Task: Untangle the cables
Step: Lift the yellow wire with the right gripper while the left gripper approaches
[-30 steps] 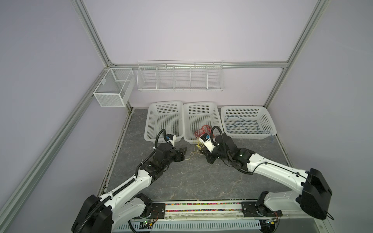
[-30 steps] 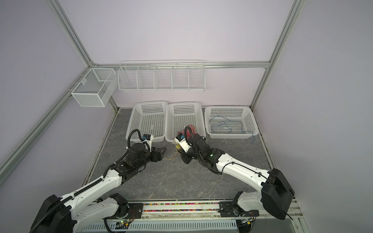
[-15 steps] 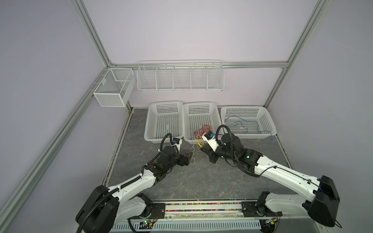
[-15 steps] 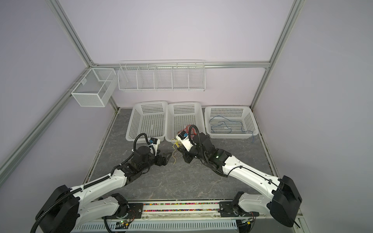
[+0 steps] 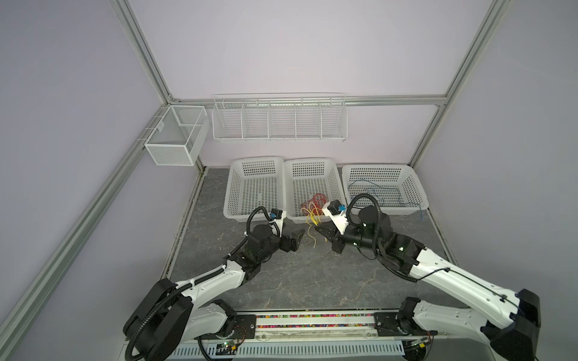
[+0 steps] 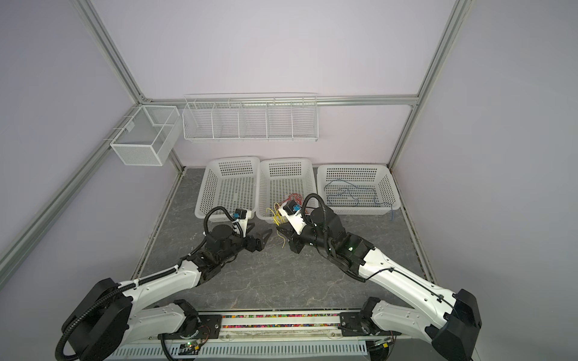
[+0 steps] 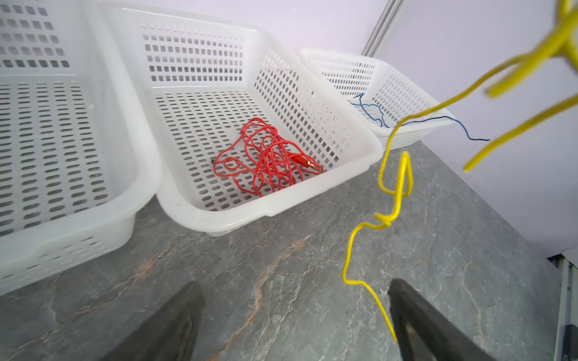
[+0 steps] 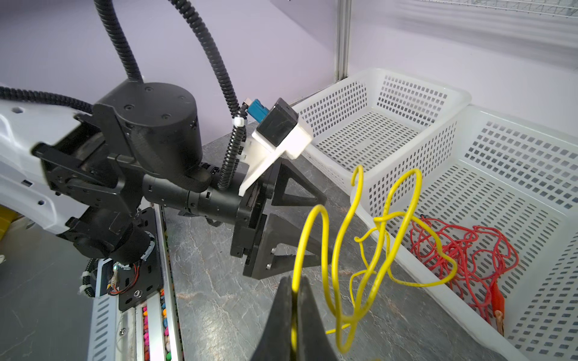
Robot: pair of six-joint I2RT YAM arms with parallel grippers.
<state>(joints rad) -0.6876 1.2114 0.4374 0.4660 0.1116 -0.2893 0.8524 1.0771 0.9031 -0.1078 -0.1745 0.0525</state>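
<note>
My right gripper is shut on a yellow cable, which hangs in loose loops above the table in both top views. My left gripper faces it from the left with its jaws wide open and nothing between them. In the left wrist view the yellow cable's lower end runs down close beside one finger. A tangled red cable lies in the middle basket. A blue cable lies in the right basket, one end over its rim.
A third white basket stands on the left, right behind my left wrist, with nothing in it. A wire shelf and a mesh box hang on the back walls. The grey stone table extends toward the front rail.
My left gripper has opened wider and moved right toward the hanging yellow cable. The right gripper stays shut on that cable and has risen.
</note>
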